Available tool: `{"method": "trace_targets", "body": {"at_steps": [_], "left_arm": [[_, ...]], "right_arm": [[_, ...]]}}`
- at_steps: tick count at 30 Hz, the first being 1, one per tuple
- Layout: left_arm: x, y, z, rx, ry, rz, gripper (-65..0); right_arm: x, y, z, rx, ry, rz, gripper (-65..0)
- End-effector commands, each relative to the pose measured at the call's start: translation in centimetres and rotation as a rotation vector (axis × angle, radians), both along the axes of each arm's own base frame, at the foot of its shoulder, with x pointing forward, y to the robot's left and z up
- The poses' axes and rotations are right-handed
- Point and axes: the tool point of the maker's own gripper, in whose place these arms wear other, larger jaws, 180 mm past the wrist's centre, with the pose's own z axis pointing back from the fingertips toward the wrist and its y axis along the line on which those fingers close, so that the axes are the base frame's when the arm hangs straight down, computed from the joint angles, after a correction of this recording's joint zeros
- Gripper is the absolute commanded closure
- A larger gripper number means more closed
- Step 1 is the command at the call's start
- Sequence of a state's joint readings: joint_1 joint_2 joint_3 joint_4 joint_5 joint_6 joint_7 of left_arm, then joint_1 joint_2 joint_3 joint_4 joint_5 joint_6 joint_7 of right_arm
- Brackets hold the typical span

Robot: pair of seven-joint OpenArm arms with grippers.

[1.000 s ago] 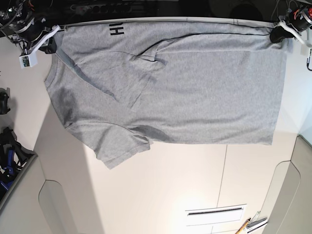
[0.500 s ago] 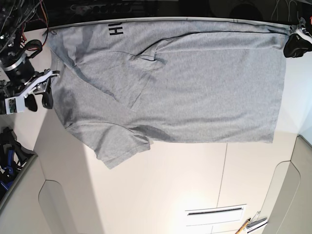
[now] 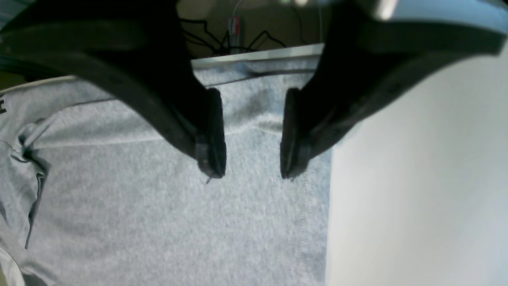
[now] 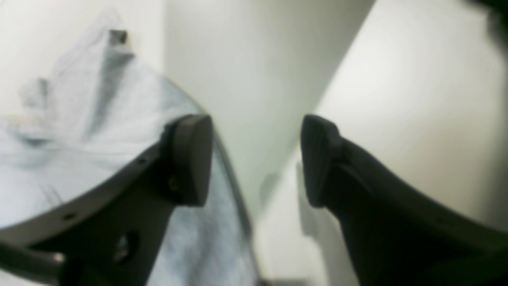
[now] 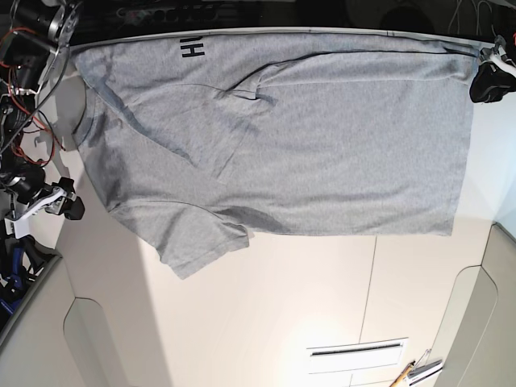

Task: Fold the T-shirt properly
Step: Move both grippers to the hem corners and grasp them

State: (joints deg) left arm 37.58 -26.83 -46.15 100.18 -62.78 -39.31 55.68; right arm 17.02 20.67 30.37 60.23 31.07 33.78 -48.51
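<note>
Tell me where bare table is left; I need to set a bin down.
Free: the white table below the T-shirt hem and sleeve, and the strip to its right. Crowded: the far edge, where the shirt and both open grippers sit.

Robotics lab: loose wiring [image 5: 24,97], white table [image 5: 282,306]

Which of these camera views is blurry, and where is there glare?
Right wrist view is softest: fingers and T-shirt both smeared. Left wrist view keeps the cloth weave sharp, its fingers dark. Base view is crisp, with glare on the table.
</note>
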Motion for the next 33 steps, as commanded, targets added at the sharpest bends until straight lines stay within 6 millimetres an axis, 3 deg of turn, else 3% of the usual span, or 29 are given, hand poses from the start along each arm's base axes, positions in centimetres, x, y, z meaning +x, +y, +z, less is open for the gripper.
{"method": "trace_targets", "body": {"at_steps": [1, 5, 12, 14, 16, 18, 26, 33], "left_arm": [[0.7, 0.1, 1.2, 0.008, -0.044, -0.019, -26.9], [1.4, 0.1, 1.6, 0.009, -0.065, -0.019, -26.9], [2.1, 0.1, 1.9, 0.009, -0.085, -0.019, -26.9], [2.1, 0.1, 1.9, 0.009, -0.085, -0.019, -26.9], [2.2, 0.1, 2.0, 0.009, -0.091, -0.018, -26.9], [2.9, 0.1, 2.4, 0.01, -0.115, -0.017, -26.9], [10.3, 1.8, 5.1, -0.002, -0.301, 0.048, -26.9], [19.3, 3.6, 3.2, -0.068, -0.285, 0.103, -26.9]], "right_arm": [[1.1, -0.5, 1.2, 0.023, -0.032, -0.005, -35.2], [0.8, 2.5, -0.8, 0.102, 0.047, 0.07, -35.2], [-0.8, 7.0, -3.9, -0.013, 0.185, 0.281, -34.1], [-1.2, 7.3, -4.5, -0.052, 0.211, 0.311, -22.8], [-1.4, 7.0, -4.8, -0.078, 0.225, 0.318, -2.1], [-1.6, 6.6, -5.1, -0.104, 0.239, 0.319, 0.0], [-1.4, 6.6, -5.0, -0.107, 0.23, 0.316, 0.0], [-1.3, 6.6, -4.9, -0.106, 0.224, 0.313, 0.0]]}}
